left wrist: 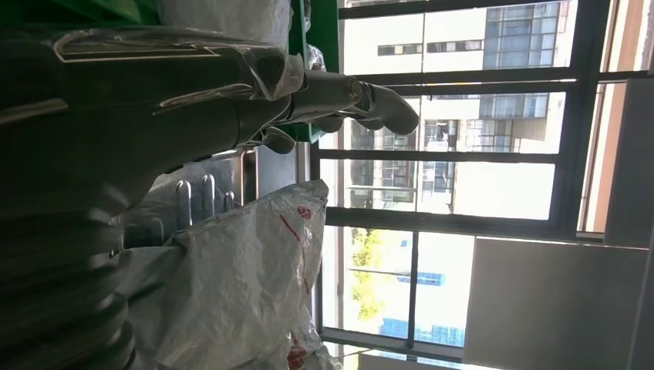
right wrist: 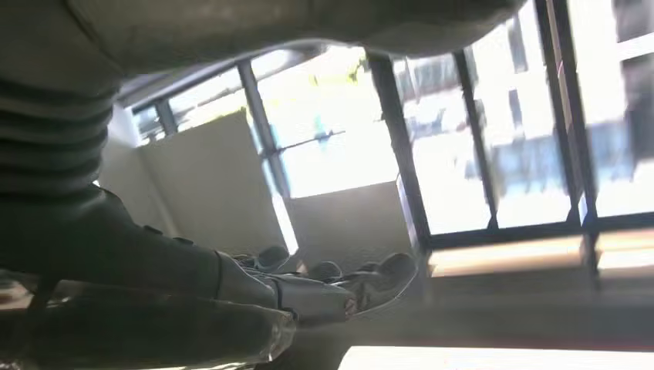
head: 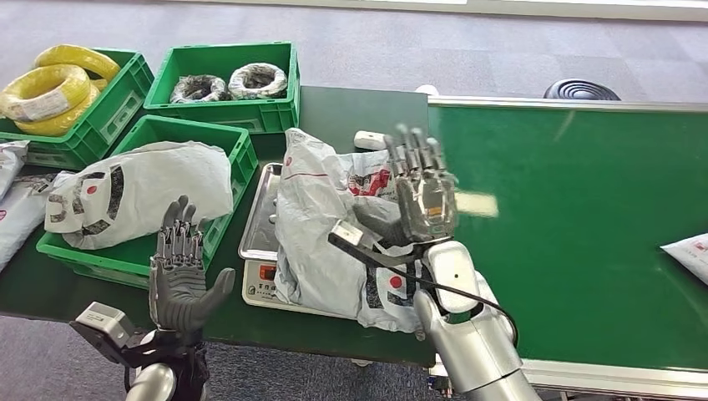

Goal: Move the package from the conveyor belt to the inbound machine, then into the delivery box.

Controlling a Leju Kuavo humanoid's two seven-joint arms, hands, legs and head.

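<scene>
Centre of the head view: the package (head: 321,225), a crumpled grey-white poly mailer with red and black print, lies on the steel tray of the inbound machine (head: 260,251), a scale with a white base and an orange panel. The bag drapes over the tray's right and front edges. In the left wrist view the same package (left wrist: 239,285) shows close up, with the tray's slotted metal behind it.

Your right robot hand (head: 424,192) stands raised just right of the package, fingers straight and spread, nothing in it. You cannot tell from these frames whether it touches the bag. Right wrist view shows the right robot hand (right wrist: 308,289) against bright windows, fingers extended.

Your left robot hand (head: 179,271) sits lower left of the frame, fingers up and apart, holding nothing, at the front edge of the delivery box (head: 221,142). That green crate already holds another grey mailer (head: 142,192).

Upper left: a green crate with yellow cable coils (head: 54,88), and beside it one with black-and-white coils (head: 230,83).

Right half of the frame: the green conveyor belt (head: 576,209), with a second white parcel (head: 689,251) at the right edge. The dark table (head: 367,113) carries the crates and the machine.
</scene>
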